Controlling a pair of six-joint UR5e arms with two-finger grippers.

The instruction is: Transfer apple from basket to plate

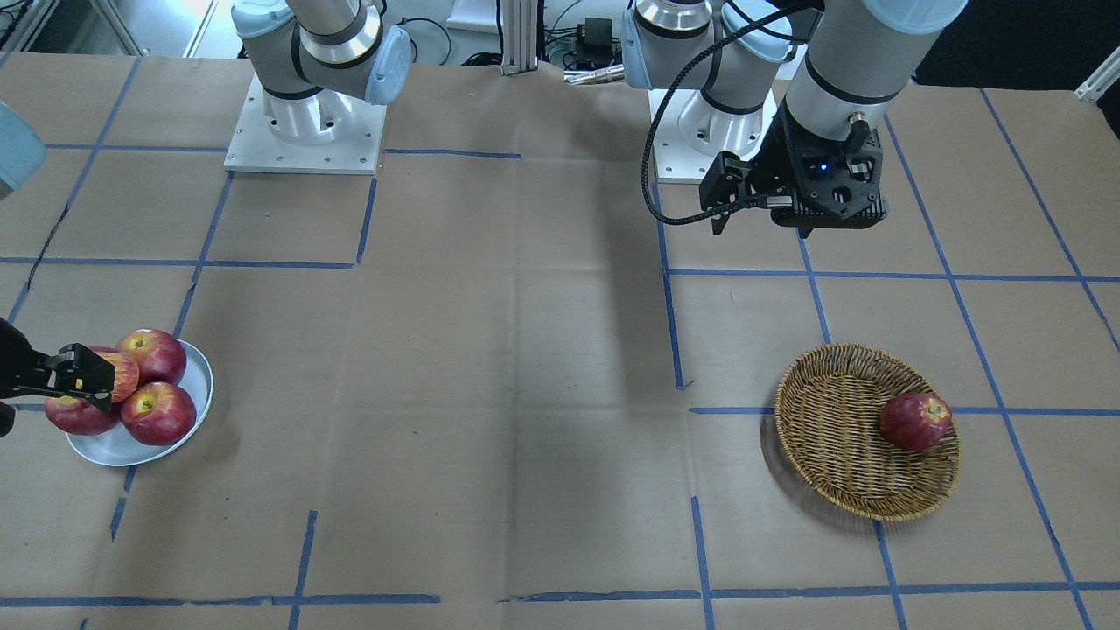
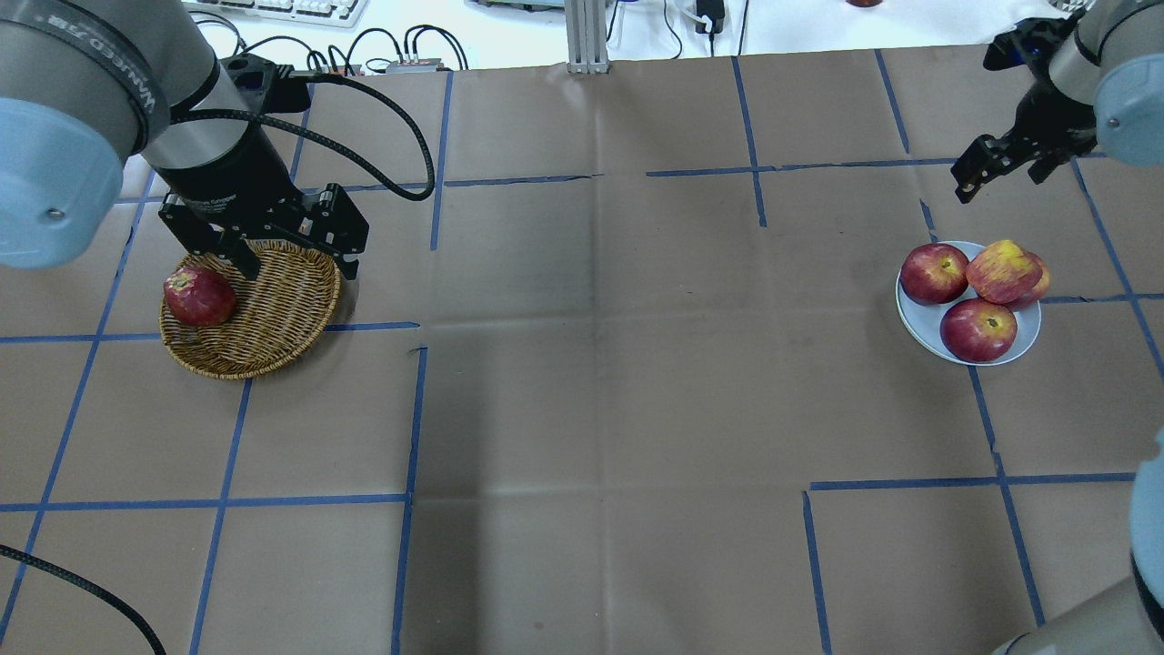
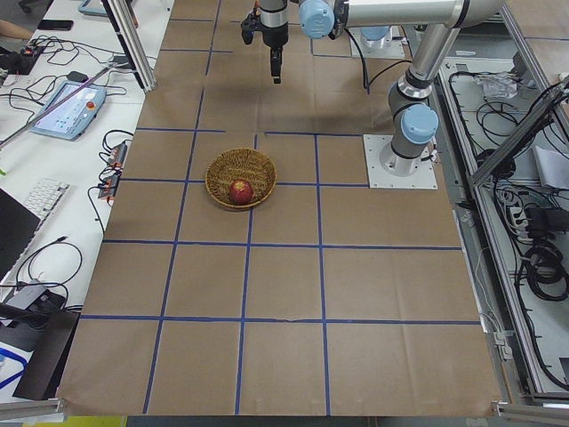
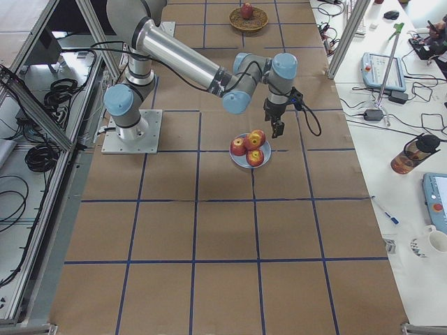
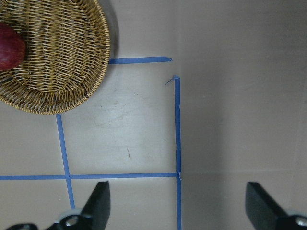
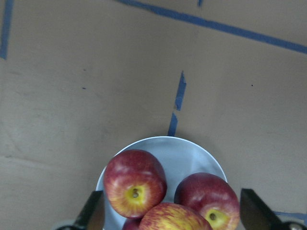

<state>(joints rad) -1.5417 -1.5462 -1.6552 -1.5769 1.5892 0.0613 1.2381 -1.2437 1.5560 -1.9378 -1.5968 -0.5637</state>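
Front-facing: four apples sit on the plate (image 1: 199, 385) and one dark apple (image 1: 914, 422) lies in the basket (image 1: 831, 411). The right tool (image 1: 92, 381) half-hides the apple (image 1: 129, 374). Overhead: the apple shows clearly, perched on the other three. Left wrist: the left tool (image 5: 175, 206) is spread wide over the bench (image 5: 230, 120), holding nothing. Right wrist: the tool is wide and empty, and the apple is cut off at the bottom edge.

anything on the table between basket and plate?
Nothing. In the overhead view, the stretch from the basket to the plate is bare brown paper crossed by blue tape lines.
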